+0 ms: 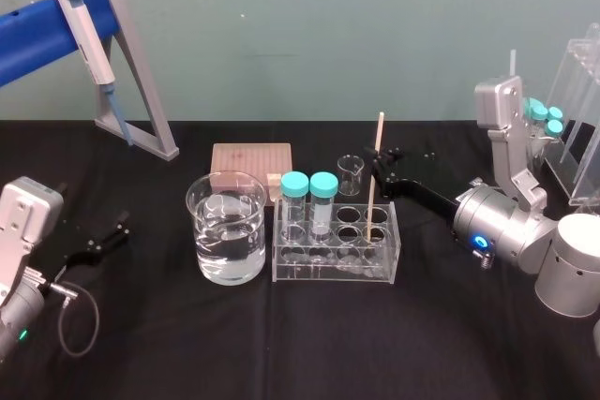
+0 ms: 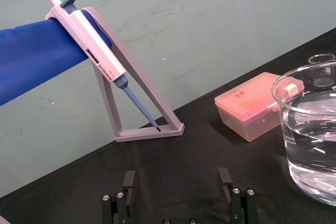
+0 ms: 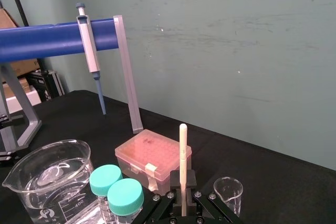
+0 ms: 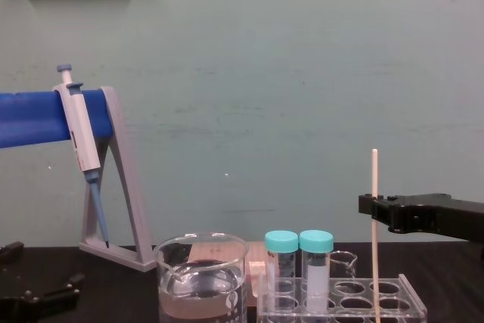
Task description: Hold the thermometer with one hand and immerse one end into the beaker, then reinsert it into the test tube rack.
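The thermometer [image 1: 372, 199] stands upright, its long axis close to vertical. Its lower end sits in a hole at the right end of the test tube rack [image 1: 330, 274] and its upper end points straight up, well above the two teal-capped tubes [image 1: 308, 185] in the rack's left holes. Which row the hole belongs to cannot be told. It is a very thin, straight, cream-white rod with a rounded top and no markings that can be made out.

The right gripper [image 1: 379, 162] reaches in from the right, level with the rod's upper half. In the right wrist view its black fingers [image 3: 175, 178] are closed on the rod from both sides.

The beaker [image 1: 225, 250], partly filled with clear liquid, stands just left of the rack on the black table [image 1: 281, 344].

The left gripper [image 1: 105, 236] rests low at the table's left edge, fingers [image 2: 128, 181] spread wide and holding nothing.
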You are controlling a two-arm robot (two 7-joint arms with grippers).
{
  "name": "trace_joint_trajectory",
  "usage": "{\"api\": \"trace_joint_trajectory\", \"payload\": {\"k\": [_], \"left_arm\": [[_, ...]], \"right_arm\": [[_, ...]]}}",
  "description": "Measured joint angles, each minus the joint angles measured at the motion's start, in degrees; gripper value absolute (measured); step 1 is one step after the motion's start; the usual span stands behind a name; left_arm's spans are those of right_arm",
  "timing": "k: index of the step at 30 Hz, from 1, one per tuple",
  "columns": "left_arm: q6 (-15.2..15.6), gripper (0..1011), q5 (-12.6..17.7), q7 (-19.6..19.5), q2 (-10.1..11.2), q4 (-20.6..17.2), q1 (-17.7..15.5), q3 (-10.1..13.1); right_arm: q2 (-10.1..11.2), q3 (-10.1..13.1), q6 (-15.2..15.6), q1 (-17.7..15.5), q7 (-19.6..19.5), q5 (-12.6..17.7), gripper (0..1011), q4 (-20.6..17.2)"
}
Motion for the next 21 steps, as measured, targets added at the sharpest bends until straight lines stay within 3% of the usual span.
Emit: {"api": "trace_joint_trajectory", "payload": {"k": [6,21], "left_arm": [[0.0,1004,0.0,0.0,0.0,0.0,0.0,0.0],[0.0,1004,0.0,0.0,0.0,0.0,0.0,0.0]], "right_arm": [[0.0,0.0,0.0,0.0,0.0,0.0,98,0.0],[0.1,0.0,0.1,0.0,-0.1,0.1,575,-0.1]]}}
